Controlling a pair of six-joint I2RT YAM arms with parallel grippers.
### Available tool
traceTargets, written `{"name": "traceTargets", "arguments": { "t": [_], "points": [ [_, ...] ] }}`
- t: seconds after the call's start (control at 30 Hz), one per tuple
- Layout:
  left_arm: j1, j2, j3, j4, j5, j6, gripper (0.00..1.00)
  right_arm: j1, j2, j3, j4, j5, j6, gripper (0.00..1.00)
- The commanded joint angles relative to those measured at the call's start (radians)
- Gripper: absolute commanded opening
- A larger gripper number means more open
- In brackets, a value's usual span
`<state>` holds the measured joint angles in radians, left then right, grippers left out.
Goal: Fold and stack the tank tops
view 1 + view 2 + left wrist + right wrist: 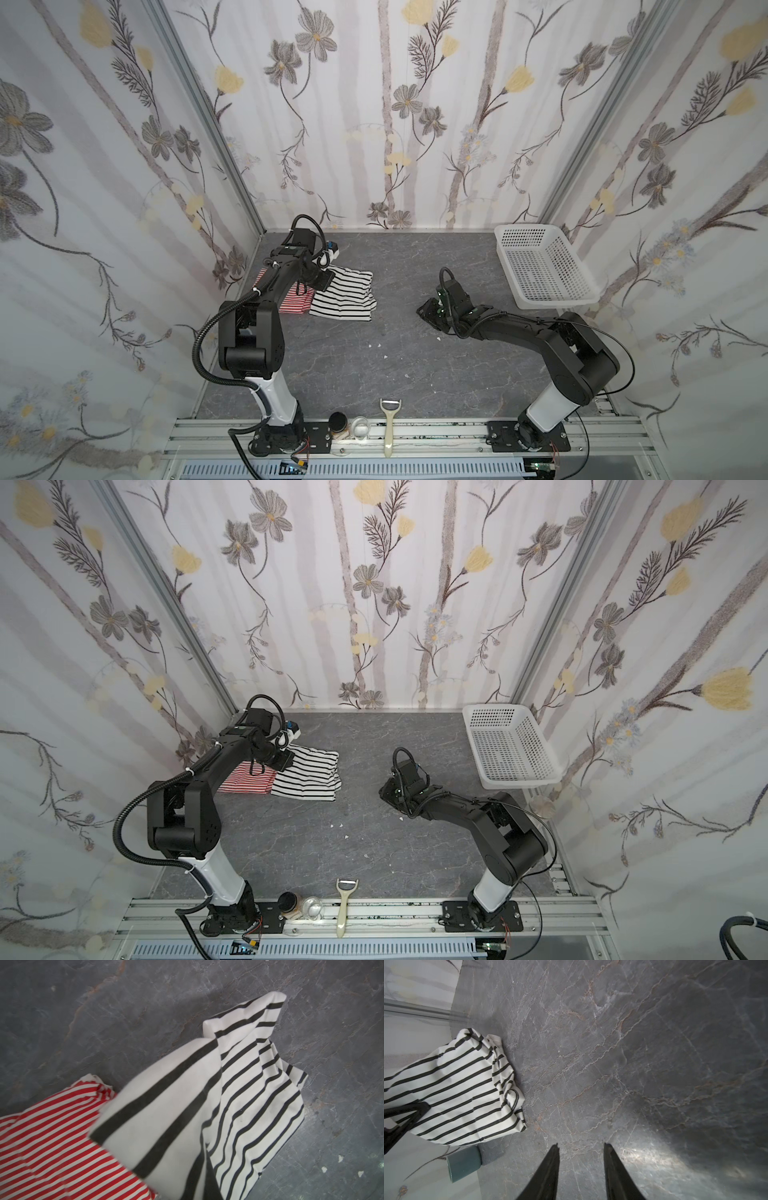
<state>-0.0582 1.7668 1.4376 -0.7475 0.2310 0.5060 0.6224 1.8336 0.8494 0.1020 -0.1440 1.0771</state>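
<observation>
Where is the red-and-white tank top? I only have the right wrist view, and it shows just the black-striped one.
Observer: The red-and-white tank top lies directly left of the black-striped tank top in both top views, their edges meeting.
Operator: Is the left gripper holding anything? I only see a black corner of it.
Observer: The left gripper is shut on the black-striped tank top. The left wrist view shows a fold of it raised toward the camera.
</observation>
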Motion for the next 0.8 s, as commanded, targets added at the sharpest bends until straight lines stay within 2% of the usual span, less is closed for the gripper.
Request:
{"name": "traceTargets", "arguments": {
  "t": [0.0, 0.37, 0.77],
  "points": [
    [0.030, -0.028, 0.038, -0.064, -0.060, 0.104, 0.00, 0.001, 0.023, 0.023, 0.051, -0.024, -0.009, 0.38],
    [0.123, -0.007, 0.188, -0.148, -0.134, 0.220, 0.00, 0.009, 0.075, 0.080, 0.051, -0.048, -0.019, 0.38],
    [0.131, 0.001, 0.318, -0.281, -0.134, 0.260, 0.00, 0.016, 0.085, 0.112, 0.038, -0.055, -0.022, 0.37]
  ]
}}
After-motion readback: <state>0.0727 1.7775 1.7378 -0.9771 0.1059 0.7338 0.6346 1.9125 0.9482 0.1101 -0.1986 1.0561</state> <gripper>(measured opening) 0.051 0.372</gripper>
